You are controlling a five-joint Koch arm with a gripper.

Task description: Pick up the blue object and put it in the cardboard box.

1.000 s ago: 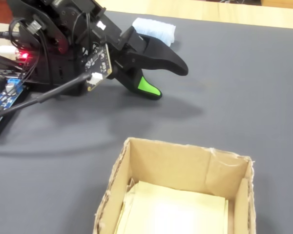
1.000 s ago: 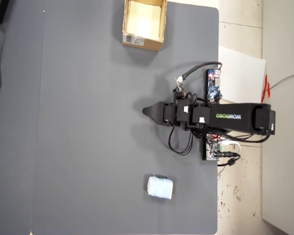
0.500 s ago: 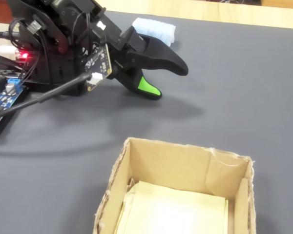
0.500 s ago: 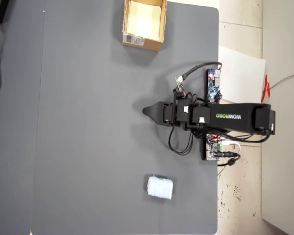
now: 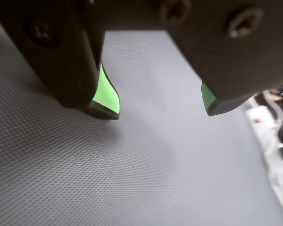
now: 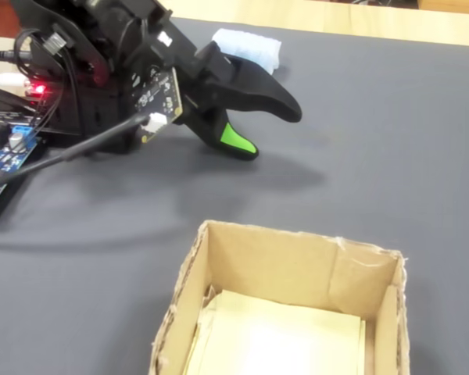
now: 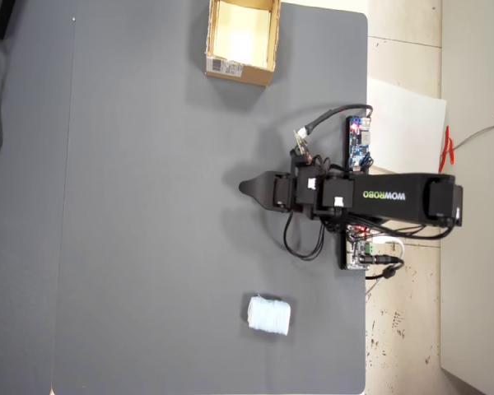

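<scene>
Grey matting covers the bench point(image 7: 148, 206). End effector point(image 5: 160, 106) hangs at overhead-frame centre, jaws spread and empty, green pads point(image 5: 105, 94) apart. Blue object point(image 7: 268, 315) lies at lower centre, well apart. Cardboard box point(image 7: 242, 39) sits at top centre.

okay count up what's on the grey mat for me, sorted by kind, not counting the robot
Cardboard box: 1, open-topped, near one edge of the mat.
Blue object: 1, lying loose, apart from the box and the tool.
Total: 2
</scene>
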